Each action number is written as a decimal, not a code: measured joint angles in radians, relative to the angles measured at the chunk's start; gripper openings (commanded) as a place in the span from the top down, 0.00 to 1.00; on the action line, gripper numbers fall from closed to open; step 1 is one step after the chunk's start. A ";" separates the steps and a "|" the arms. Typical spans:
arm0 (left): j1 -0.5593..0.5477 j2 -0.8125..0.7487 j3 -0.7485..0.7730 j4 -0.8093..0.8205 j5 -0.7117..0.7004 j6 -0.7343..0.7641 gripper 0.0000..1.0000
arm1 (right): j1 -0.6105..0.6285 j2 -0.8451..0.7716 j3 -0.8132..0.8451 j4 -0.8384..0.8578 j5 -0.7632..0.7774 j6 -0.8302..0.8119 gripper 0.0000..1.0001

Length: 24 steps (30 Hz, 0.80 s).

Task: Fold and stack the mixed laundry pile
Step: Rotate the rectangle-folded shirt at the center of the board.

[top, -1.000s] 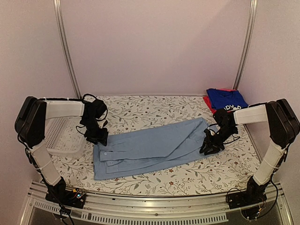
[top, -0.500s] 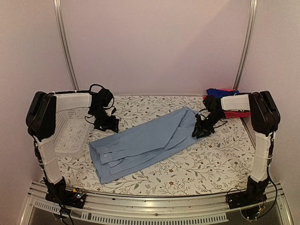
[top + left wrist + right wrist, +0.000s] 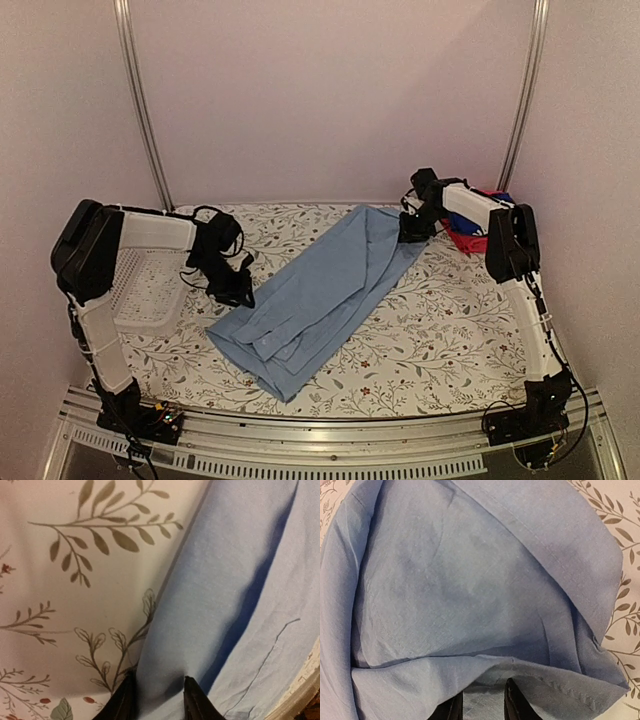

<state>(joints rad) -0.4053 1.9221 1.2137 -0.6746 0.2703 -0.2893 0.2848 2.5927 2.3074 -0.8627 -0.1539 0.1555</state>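
The light-blue collared shirt [image 3: 320,295], folded lengthwise, lies slantwise across the floral table cover, from front left to back right. My left gripper [image 3: 232,290] is partly open at its left edge; in the left wrist view the cloth [image 3: 210,605] lies between the gripper's [image 3: 159,700] black fingers. My right gripper [image 3: 412,232] is partly open at the shirt's far end; in the right wrist view the cloth [image 3: 470,590] bunches over the gripper [image 3: 484,705]. The royal-blue shirt [image 3: 462,222] lies on the red-pink one [image 3: 472,241] at the back right, mostly hidden by my right arm.
A white perforated basket [image 3: 145,290] stands at the left edge beside my left arm. The floral table cover [image 3: 450,330] shows bare at front right and back left. Pale walls and two metal rails close in the back.
Both grippers have swung the shirt round: my right gripper carried its end to the back right by the stack, my left moved a little right. The shirt turned from nearly level to slanted.
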 measured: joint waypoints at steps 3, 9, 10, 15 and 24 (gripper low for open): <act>-0.063 -0.050 -0.080 0.022 0.035 -0.048 0.77 | 0.000 0.013 0.016 0.016 0.012 -0.011 0.71; -0.264 -0.132 -0.215 0.087 0.130 -0.208 0.69 | 0.000 0.019 0.018 0.060 0.017 -0.026 0.67; -0.298 -0.139 -0.226 0.095 0.150 -0.238 0.63 | 0.000 0.019 0.018 0.067 0.016 -0.030 0.65; -0.415 -0.164 -0.239 0.123 0.191 -0.335 0.52 | -0.002 0.017 0.018 0.076 -0.010 -0.045 0.55; -0.173 -0.175 -0.058 0.137 0.130 -0.319 0.47 | -0.037 -0.289 -0.376 0.091 -0.108 -0.010 0.55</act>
<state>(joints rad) -0.5785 1.7466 1.1553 -0.5381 0.4007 -0.6086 0.2478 2.3035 1.9316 -0.7719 -0.2619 0.1455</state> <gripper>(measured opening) 0.532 0.460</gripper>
